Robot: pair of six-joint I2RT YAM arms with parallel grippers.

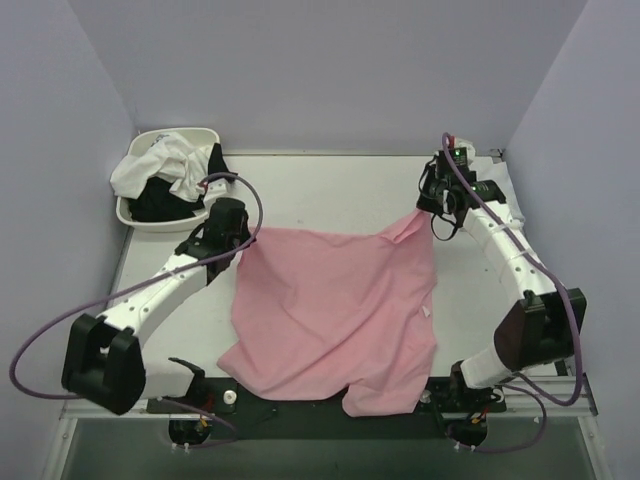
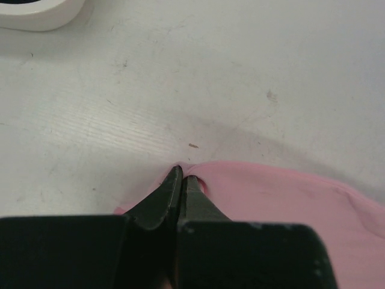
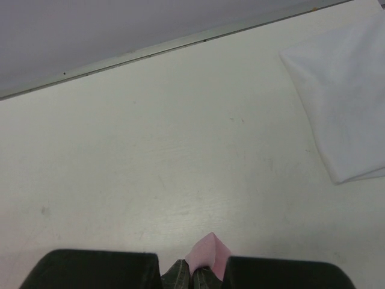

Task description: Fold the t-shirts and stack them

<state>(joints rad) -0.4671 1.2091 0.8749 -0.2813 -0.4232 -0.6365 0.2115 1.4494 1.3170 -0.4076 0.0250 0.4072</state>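
Since both pairs of jaws are pinched together on the pink t-shirt (image 1: 335,310), the left gripper (image 2: 182,176) on its far-left corner and the right gripper (image 3: 192,272) on its far-right one, the shirt's far edge runs side to side between them. The cloth trails toward the arm bases across the table (image 1: 330,190), plain and rumpled (its near hem reaches the front edge).

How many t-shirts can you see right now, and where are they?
4. A pink shirt is spread mid-table. A flat white shirt lies at the far right. A crumpled white shirt and a black shirt sit in the basin at far left. More may be buried there.
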